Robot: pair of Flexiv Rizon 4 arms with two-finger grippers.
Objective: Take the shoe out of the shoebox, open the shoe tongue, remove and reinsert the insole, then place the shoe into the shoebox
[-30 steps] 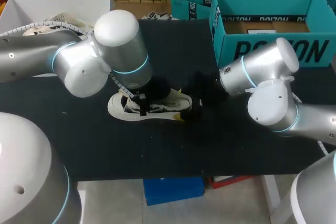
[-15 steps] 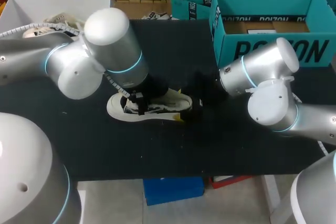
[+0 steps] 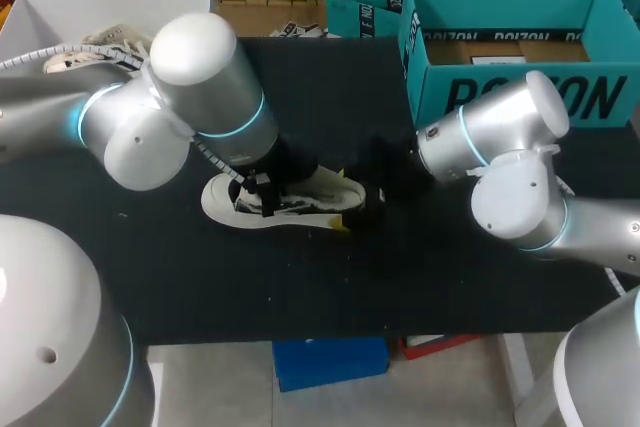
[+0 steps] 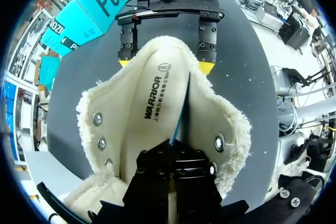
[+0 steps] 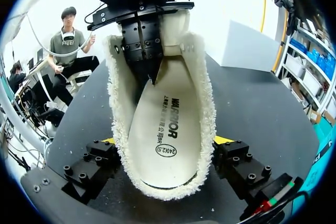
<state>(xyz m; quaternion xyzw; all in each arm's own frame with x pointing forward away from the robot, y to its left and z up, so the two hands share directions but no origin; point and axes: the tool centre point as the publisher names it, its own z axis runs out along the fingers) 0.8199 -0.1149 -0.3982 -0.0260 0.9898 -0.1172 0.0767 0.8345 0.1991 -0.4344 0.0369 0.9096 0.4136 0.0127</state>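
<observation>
A white fleece-lined shoe [image 3: 300,199] lies on the black table, its toe toward my left arm. In the left wrist view the shoe [image 4: 220,124] is wide open and its printed insole [image 4: 155,98] shows. My left gripper [image 4: 172,153] is down inside the shoe, shut, pinching the insole's edge, where a thin blue underside shows. My right gripper [image 5: 165,145] straddles the heel, and its fingers [image 5: 105,153] press the fleece collar from both sides. In the head view the left gripper [image 3: 262,192] is over the shoe's middle, and the right gripper [image 3: 362,209] is at its heel.
The teal shoebox [image 3: 520,97] stands open at the back right. A second teal box [image 3: 365,7] is behind it. A white box [image 3: 60,12] holding another shoe is at the back left. The table's front edge runs well below the shoe.
My left arm has swung a little to the left and back, and the shoe's toe shifted slightly left with it. The right arm has not moved.
</observation>
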